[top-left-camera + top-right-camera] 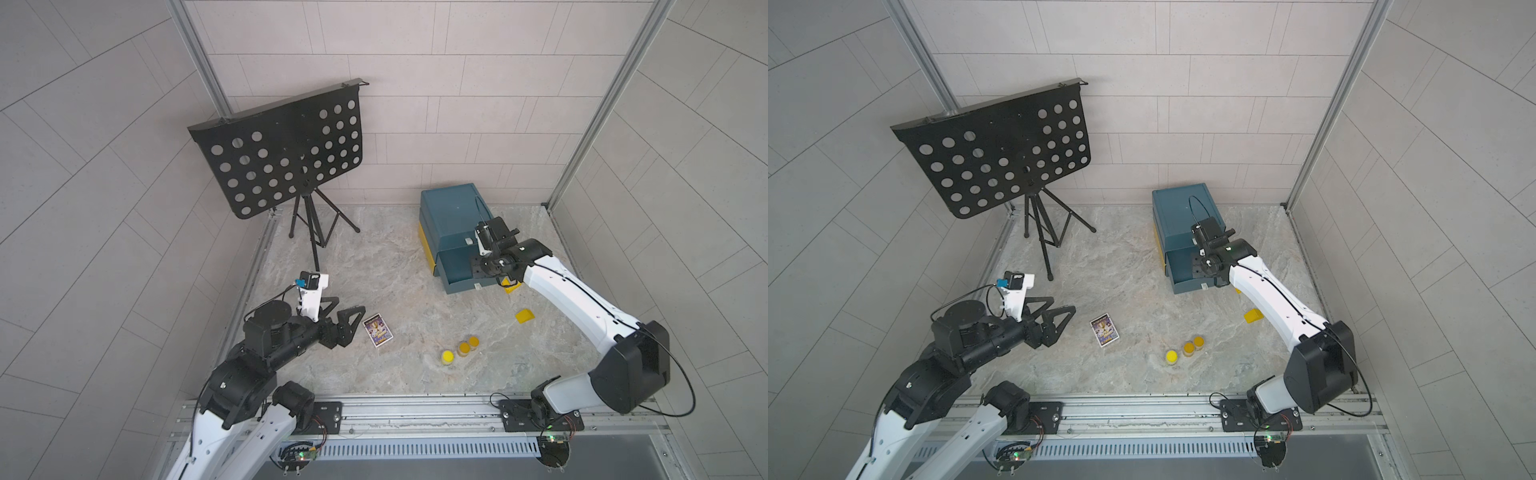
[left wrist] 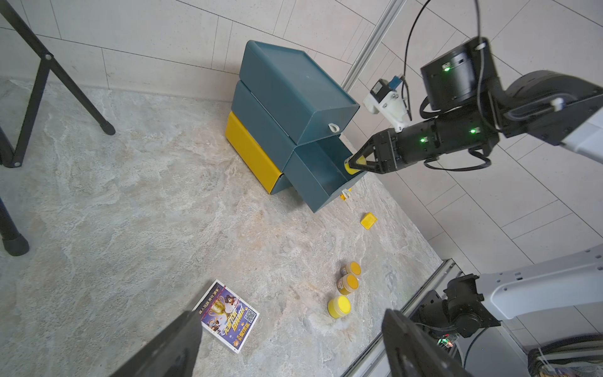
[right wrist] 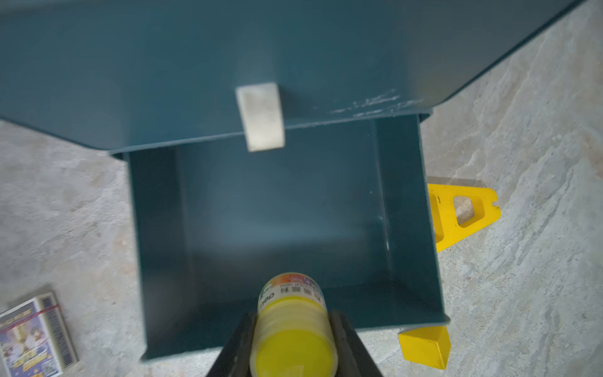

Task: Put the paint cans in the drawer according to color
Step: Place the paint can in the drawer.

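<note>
Yellow is showing on the lid of the paint can (image 3: pixel 293 349) that the right gripper (image 3: pixel 293 321) is clamping by its sides. One finger is pressing on each flank, with the lid facing the wrist camera and the labelled body pointing into the open drawer (image 3: pixel 153 244). The can is hanging over the front part of that drawer, just inside its front wall. The wrist view is blurred, so it may or may not be touching the drawer floor.

That drawer is the teal middle tier of the drawer unit (image 2: pixel 293 91) and is standing pulled out toward the arms, under a closed teal tier and above a yellow tier (image 2: pixel 251 150). A yellow piece with a cut-out (image 3: pixel 463 209) is sticking out beside the drawer's wall.

Three more jars are standing upright in a short row on the counter (image 1: pixel 374 270), well apart from the unit. They are a second yellow can (image 1: pixel 447 356), a nearer amber can (image 1: pixel 464 347) just beside it, and a farther amber can (image 1: pixel 473 342) close against that one. A small yellow wedge (image 1: pixel 524 316) is lying between this row and the drawer.

A printed card (image 1: pixel 379 330) is lying flat farther along the counter. Just beside it the left gripper (image 1: pixel 351 303) is hovering with its fingers spread wide and nothing between them. A black music stand (image 1: pixel 282 153) is standing at the back of the counter.
</note>
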Action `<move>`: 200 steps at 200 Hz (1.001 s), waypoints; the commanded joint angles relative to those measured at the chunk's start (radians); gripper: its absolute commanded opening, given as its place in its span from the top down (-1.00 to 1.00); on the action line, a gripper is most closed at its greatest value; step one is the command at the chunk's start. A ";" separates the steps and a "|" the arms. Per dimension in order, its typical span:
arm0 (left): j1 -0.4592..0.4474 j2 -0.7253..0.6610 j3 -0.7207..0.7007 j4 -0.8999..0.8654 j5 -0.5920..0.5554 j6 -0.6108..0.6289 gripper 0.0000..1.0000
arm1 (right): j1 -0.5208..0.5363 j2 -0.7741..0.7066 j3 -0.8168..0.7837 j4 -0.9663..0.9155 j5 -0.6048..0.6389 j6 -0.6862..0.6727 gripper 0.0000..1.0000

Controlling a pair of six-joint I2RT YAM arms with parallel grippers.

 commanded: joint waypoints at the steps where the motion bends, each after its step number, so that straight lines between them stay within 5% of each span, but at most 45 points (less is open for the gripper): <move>1: 0.007 -0.007 -0.003 0.022 -0.005 0.003 -0.88 | -0.016 -0.017 -0.019 0.086 -0.015 0.010 0.48; 115: 0.009 -0.005 -0.002 0.022 -0.002 0.005 -0.88 | -0.101 0.125 -0.003 0.096 0.020 0.000 0.44; 200: 0.009 -0.004 -0.003 0.022 -0.003 0.005 -0.88 | -0.104 0.161 0.007 0.101 0.023 0.013 0.06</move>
